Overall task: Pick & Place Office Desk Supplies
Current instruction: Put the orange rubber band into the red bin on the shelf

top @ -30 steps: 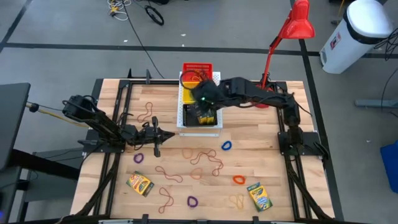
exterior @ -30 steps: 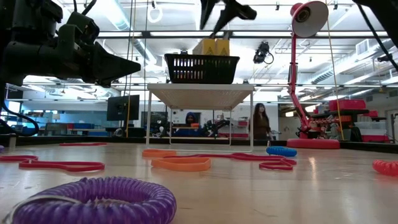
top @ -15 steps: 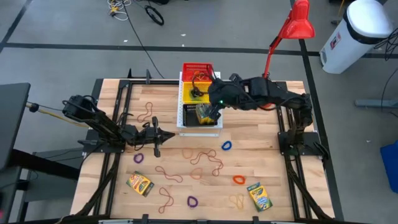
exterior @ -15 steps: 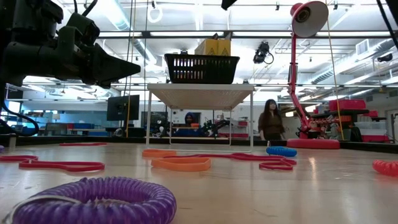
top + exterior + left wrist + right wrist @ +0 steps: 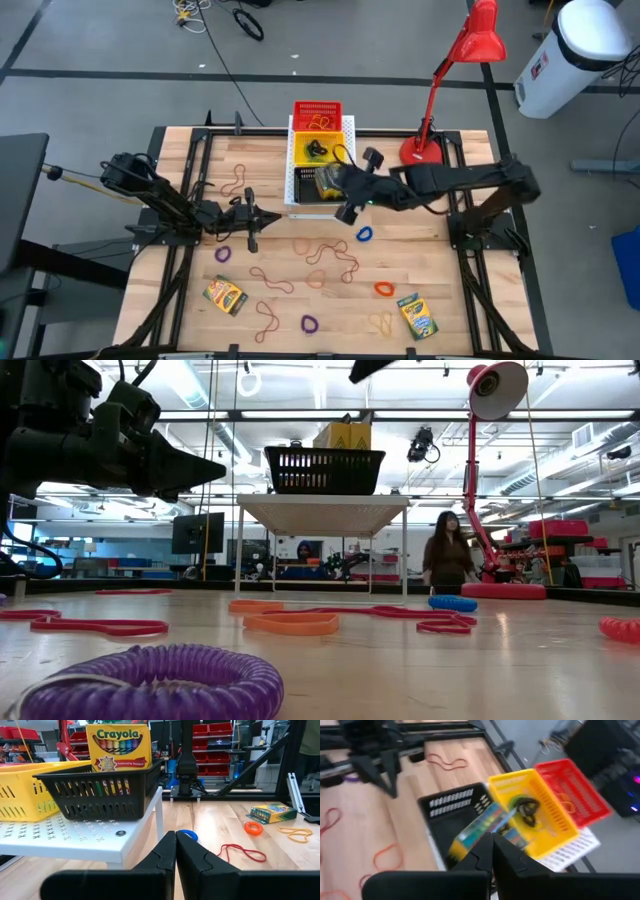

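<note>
Crayon box in black basket; both grippers closed and empty.
The yellow-and-green cardboard crayon box [image 5: 119, 745], printed "Crayola", stands inside the black plastic mesh basket [image 5: 100, 790]. The right gripper [image 5: 348, 211] hangs just beside that basket, fingers together, holding nothing. The left gripper [image 5: 270, 217], farther from the basket, is likewise pinched closed and empty.

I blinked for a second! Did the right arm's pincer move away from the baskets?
Yes. The right pincer, shut and empty, has pulled back from over the black basket toward the blue loop, leaving the crayon box inside.
</note>
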### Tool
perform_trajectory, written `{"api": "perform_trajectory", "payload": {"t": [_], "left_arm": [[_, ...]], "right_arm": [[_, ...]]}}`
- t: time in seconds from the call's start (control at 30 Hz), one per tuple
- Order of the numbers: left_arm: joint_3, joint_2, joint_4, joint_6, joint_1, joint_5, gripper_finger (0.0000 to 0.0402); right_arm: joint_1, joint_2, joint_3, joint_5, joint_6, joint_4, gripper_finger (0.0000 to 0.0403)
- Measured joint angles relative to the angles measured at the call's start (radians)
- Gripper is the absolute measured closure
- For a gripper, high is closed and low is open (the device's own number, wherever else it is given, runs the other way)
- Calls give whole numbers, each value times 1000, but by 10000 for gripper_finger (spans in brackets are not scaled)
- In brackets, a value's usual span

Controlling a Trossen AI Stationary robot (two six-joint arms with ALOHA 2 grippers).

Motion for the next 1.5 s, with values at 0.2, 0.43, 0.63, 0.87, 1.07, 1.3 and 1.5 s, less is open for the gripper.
{"api": "perform_trajectory", "payload": {"t": [0.2,0.43,0.63,0.87,1.07,1.3,1.5], "left_arm": [[0,0,-1,0,0,0,383],[0,0,0,0,0,0,383],[0,0,1,0,0,0,383],[6,0,11,0,1,-3,383],[26,0,11,-1,-1,15,383],[35,0,10,34,0,15,383],[35,0,14,151,0,15,383]], "right_arm": [[55,-181,-394,-77,-40,328,398],[155,-388,-810,-121,-124,745,400],[207,-472,-1095,-129,-185,1103,399],[172,-458,-1356,-161,-229,1587,399],[154,-456,-1492,-183,-180,1738,398],[180,-456,-1509,-209,-111,1727,398],[187,-455,-1506,-225,-55,1702,398]]}}
